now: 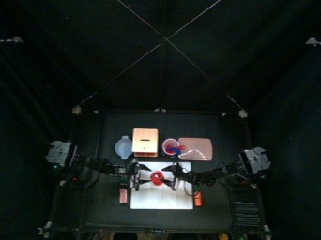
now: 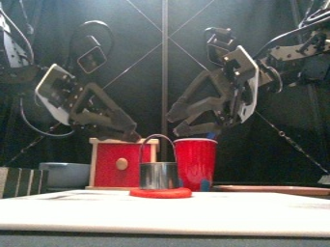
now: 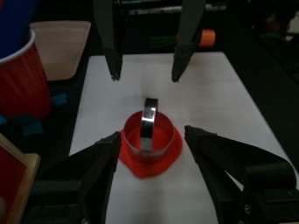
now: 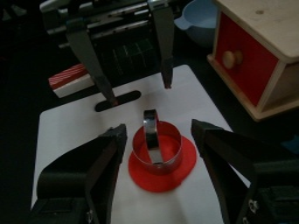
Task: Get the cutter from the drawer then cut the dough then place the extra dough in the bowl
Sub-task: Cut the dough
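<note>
A flat red dough disc (image 2: 161,193) lies on the white cutting board (image 2: 165,214). The round metal cutter (image 2: 160,175) stands on the dough with its wire handle up. It shows again as the cutter (image 3: 151,122) on the dough (image 3: 149,154), and as the cutter (image 4: 151,142) on the dough (image 4: 162,168). My left gripper (image 3: 152,138) hangs open above them, one jaw on each side and touching nothing. My right gripper (image 4: 158,129) faces it from the other side, also open and empty. From above, the left gripper (image 1: 141,174) and right gripper (image 1: 179,175) flank the dough (image 1: 158,176).
Behind the board stand the wooden box (image 2: 123,162) with its red drawer front shut, a red cup (image 2: 196,162), the blue-grey bowl (image 1: 124,145) at the left, and the pink tray (image 1: 197,146) at the right. A small red-and-white striped box lies left of the board, a small orange toy on its right.
</note>
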`<state>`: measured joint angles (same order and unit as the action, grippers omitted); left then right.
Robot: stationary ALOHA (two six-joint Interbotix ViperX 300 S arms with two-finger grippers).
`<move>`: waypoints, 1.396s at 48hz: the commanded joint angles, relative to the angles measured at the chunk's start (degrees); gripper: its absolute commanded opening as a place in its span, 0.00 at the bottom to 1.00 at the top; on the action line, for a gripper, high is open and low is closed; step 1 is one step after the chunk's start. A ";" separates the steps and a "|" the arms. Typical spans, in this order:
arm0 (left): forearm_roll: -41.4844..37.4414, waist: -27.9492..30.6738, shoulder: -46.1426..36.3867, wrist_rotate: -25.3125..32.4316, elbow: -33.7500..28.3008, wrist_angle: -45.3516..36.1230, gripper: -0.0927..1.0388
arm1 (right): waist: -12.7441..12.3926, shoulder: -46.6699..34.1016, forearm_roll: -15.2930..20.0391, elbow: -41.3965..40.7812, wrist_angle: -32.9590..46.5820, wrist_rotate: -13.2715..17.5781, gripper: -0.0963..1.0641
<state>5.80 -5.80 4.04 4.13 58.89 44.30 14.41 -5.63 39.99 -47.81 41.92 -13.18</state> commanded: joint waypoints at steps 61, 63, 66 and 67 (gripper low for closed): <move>-1.85 -0.09 6.24 2.29 -4.48 3.69 0.76 | 2.37 -6.15 3.16 3.69 0.79 -0.18 0.67; -1.85 -0.09 6.06 2.29 -4.22 3.60 0.76 | 2.37 -6.33 3.08 3.96 0.53 -0.18 0.67; -1.93 -0.09 5.80 2.29 -3.87 3.52 0.75 | 2.37 -6.59 2.81 4.22 0.00 -0.18 0.67; -1.85 -0.09 5.71 2.29 -3.78 3.52 0.75 | 2.37 -6.59 2.72 4.31 -0.09 -0.09 0.67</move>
<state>4.04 -5.80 10.99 6.50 55.37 47.72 16.88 -13.10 43.15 -44.65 42.01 -13.27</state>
